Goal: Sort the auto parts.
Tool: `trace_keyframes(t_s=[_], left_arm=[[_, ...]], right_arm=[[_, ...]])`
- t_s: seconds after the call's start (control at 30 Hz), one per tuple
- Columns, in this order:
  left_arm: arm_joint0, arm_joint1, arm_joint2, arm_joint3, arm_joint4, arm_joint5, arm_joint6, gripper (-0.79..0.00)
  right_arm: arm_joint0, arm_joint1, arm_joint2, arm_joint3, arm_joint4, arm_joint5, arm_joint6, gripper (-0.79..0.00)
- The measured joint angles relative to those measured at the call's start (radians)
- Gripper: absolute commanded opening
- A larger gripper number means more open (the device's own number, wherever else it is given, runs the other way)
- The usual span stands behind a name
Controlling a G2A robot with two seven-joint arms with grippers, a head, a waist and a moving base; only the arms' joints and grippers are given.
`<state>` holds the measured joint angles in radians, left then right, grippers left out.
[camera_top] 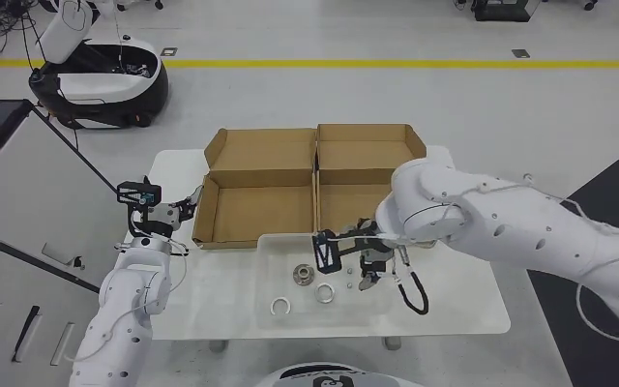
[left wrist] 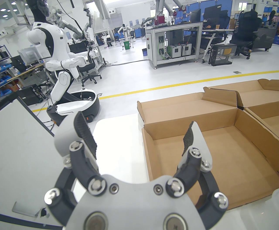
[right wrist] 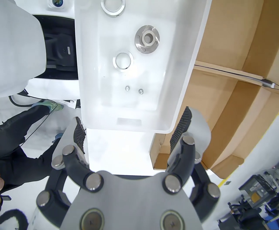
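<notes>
White table (camera_top: 464,312) on a pale workshop floor, and a yellow line (camera_top: 387,64) runs straight across that floor behind it. At the line, off to the table's far left, a second white robot (camera_top: 97,82) stands on a wheeled base. Further back there's a metal-framed cabinet (left wrist: 174,43), black office chairs (left wrist: 246,37) and a small green bin (left wrist: 126,45).

A shallow translucent white tray (camera_top: 274,244) holds the loose metal parts, all lying flat and apart from one another. A flanged hub (right wrist: 147,39) with a raised, bored centre lies near a plain ring (right wrist: 123,61). A second ring (right wrist: 113,6) lies nearer the robot-side rim, and two small bolts (right wrist: 127,88) lie side by side. Just behind the tray, a left cardboard box (camera_top: 253,213) and a right cardboard box (camera_top: 353,198) stand together, flaps raised.
</notes>
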<state>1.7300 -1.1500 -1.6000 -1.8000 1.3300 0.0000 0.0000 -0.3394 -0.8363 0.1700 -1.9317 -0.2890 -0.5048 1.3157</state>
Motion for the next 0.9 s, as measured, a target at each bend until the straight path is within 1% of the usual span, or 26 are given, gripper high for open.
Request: trace_keyframes(t_s=[0.17, 0.3, 0.43, 0.6, 0.9], left_arm=[[0.000, 0.000, 0.000, 0.000, 0.000, 0.000, 0.000, 0.000], [0.000, 0.000, 0.000, 0.000, 0.000, 0.000, 0.000, 0.000], [0.000, 0.000, 0.000, 0.000, 0.000, 0.000, 0.000, 0.000], [0.000, 0.000, 0.000, 0.000, 0.000, 0.000, 0.000, 0.000], [0.000, 0.000, 0.000, 0.000, 0.000, 0.000, 0.000, 0.000]], right_arm=[[-0.061, -0.028, 0.000, 0.033, -0.056, 0.013, 0.013, 0.000], [-0.089, -0.045, 0.000, 0.052, -0.086, 0.019, 0.020, 0.000], [-0.102, -0.058, 0.000, 0.066, -0.106, 0.023, 0.023, -0.037], [-0.120, -0.072, 0.000, 0.081, -0.143, 0.031, 0.031, -0.055], [-0.132, -0.097, 0.000, 0.093, -0.157, 0.057, 0.058, -0.028]])
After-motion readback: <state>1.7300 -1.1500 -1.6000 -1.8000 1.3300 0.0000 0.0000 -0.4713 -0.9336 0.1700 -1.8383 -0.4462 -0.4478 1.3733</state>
